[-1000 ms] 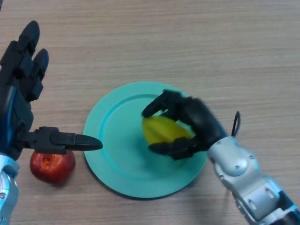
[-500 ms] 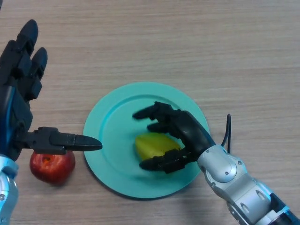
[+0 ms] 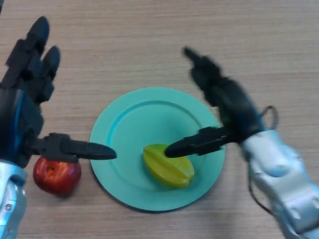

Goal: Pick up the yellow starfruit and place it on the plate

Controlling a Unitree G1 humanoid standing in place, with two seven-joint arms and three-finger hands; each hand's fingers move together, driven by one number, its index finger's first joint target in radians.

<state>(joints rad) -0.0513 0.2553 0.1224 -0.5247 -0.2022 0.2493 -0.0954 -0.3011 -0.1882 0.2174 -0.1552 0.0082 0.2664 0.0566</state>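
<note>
The yellow starfruit (image 3: pixel 168 166) lies on the teal plate (image 3: pixel 130 125), in its lower right part, with nothing holding it. My right hand (image 3: pixel 230 102) is open above the plate's right rim, fingers straight and pointing up-left, thumb reaching over the starfruit's top edge. My left hand (image 3: pixel 26 108) is open at the left of the view, fingers straight, its thumb stretched toward the plate's left rim.
A red apple (image 3: pixel 56 176) sits on the wooden table (image 3: pixel 149 40) just left of the plate, under my left thumb.
My right hand let go of the starfruit, opened and lifted up and back to the right. The starfruit now rests on the plate. The left hand barely moved.
</note>
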